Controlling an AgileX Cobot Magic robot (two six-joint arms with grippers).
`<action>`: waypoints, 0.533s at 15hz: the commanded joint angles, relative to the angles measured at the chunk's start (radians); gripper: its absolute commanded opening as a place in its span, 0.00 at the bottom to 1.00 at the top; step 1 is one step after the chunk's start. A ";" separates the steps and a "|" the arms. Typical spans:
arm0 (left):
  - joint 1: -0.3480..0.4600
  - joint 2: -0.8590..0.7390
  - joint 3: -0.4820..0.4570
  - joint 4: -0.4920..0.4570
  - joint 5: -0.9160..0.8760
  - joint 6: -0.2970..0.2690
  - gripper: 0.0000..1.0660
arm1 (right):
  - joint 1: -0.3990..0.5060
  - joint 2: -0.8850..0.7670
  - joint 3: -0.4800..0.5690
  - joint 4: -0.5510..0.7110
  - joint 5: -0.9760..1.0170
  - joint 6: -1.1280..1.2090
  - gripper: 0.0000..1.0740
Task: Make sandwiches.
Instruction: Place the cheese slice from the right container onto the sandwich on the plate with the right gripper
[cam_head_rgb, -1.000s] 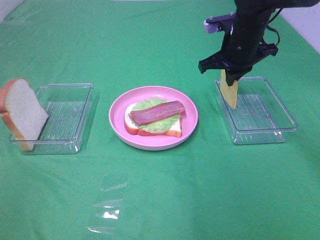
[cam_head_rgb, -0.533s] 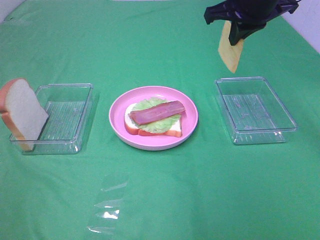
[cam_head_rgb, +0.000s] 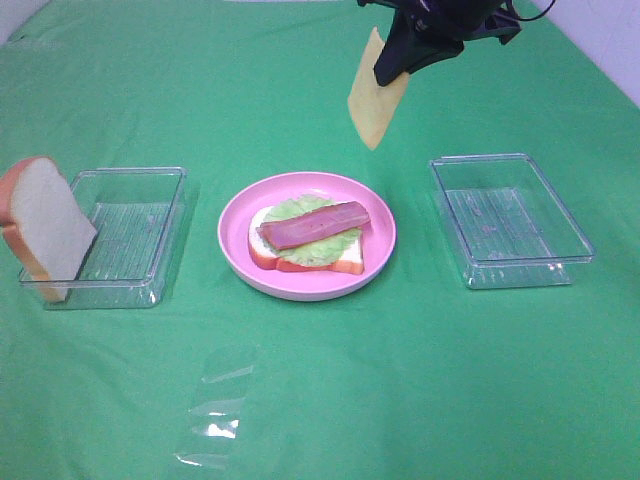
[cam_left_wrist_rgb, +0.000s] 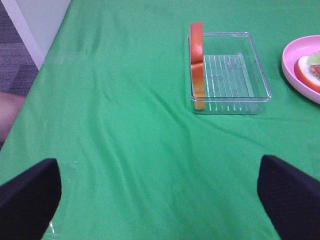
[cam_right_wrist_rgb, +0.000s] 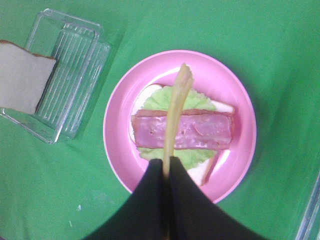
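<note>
On the pink plate (cam_head_rgb: 240, 225) lies a bread slice (cam_head_rgb: 300, 262) topped with lettuce (cam_head_rgb: 320, 250) and a bacon strip (cam_head_rgb: 315, 224). My right gripper (cam_head_rgb: 395, 68) is shut on a yellow cheese slice (cam_head_rgb: 372, 105), which hangs high above the cloth, behind and right of the plate. The right wrist view shows the cheese slice (cam_right_wrist_rgb: 175, 110) edge-on over the bacon strip (cam_right_wrist_rgb: 200, 131). A second bread slice (cam_head_rgb: 45, 225) leans against the left tray (cam_head_rgb: 140, 290). My left gripper (cam_left_wrist_rgb: 160, 195) is open over bare cloth, well short of the bread slice (cam_left_wrist_rgb: 198, 65).
A clear tray (cam_head_rgb: 512, 268) stands right of the plate with nothing in it. A flat clear plastic piece (cam_head_rgb: 215, 405) lies on the cloth near the front. The table's left edge (cam_left_wrist_rgb: 47, 55) drops off beside the left arm.
My right gripper has lifted the cheese slice out of the right tray and carried it up and leftward toward the plate. The left arm and the bread have not moved.
</note>
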 joint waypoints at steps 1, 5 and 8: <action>0.002 -0.015 0.003 0.000 -0.007 0.000 0.94 | 0.035 0.013 0.014 0.006 -0.009 -0.020 0.00; 0.002 -0.015 0.003 0.000 -0.007 0.000 0.94 | 0.161 0.097 0.014 0.007 -0.073 -0.023 0.00; 0.002 -0.015 0.003 0.000 -0.007 0.000 0.94 | 0.218 0.173 0.014 0.010 -0.129 -0.052 0.00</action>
